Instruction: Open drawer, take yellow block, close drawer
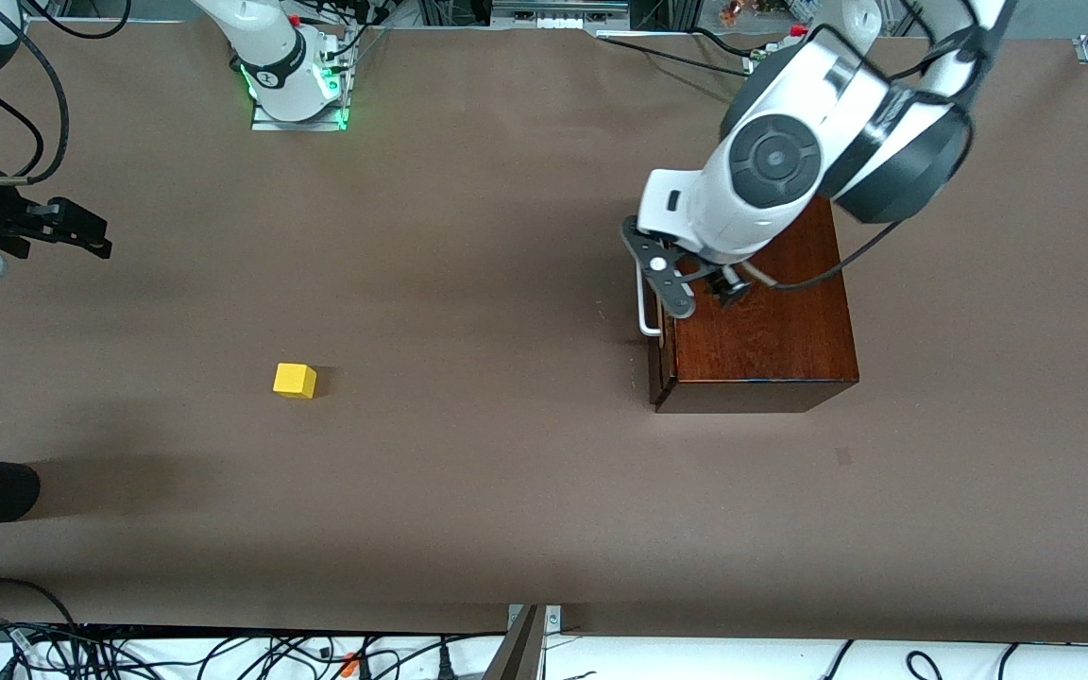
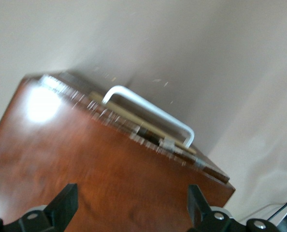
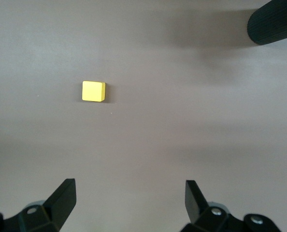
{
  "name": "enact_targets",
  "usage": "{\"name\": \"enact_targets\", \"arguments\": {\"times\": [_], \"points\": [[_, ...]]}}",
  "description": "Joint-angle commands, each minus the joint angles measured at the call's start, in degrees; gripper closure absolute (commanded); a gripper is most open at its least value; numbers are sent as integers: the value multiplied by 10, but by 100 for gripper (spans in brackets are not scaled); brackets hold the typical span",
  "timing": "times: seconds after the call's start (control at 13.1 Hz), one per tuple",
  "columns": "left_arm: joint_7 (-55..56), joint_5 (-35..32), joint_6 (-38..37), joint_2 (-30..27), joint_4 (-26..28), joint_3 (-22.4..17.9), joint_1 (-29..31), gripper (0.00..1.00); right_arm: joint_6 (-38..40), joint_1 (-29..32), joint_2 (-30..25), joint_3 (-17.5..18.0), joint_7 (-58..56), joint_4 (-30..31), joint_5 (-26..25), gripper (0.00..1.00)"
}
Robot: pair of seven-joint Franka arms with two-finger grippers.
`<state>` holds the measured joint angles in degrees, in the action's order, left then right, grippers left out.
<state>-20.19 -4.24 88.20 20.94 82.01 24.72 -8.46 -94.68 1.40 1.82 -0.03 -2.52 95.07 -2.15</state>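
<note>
Lying outside shut drawer (image 1: 659, 354): yellow block (image 1: 295, 381)

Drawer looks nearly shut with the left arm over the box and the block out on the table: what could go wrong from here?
1. The left gripper, jaws open, hangs over the box edge right above the white handle; a careless descent could hit or snag it.
2. The drawer seems not quite flush; it may stay ajar.
3. The right gripper waits, open, at the table edge, away from the yellow block.
</note>
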Motion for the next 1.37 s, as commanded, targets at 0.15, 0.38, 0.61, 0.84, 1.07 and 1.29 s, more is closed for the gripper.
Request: {"name": "enact_targets", "arguments": {"times": [0.15,0.38,0.61,0.84,1.07,1.29], "points": [[58,-35,-28,-50,-13,1,78,0,21,11,-10,14,39,-3,-1,0],[61,-17,-44,-78,-24,-38,119,0,16,10,-11,13,37,-4,1,0],[101,23,23,-142,33,-140,101,0,15,11,-10,11,32,-5,10,0],[181,71,49,-215,104,-217,82,0,18,10,-10,12,32,-8,12,0],[221,58,49,-236,118,-240,71,0,14,10,-10,11,38,-8,19,0],[222,49,44,-232,121,-245,75,0,22,11,-10,7,35,-11,43,0]]}}
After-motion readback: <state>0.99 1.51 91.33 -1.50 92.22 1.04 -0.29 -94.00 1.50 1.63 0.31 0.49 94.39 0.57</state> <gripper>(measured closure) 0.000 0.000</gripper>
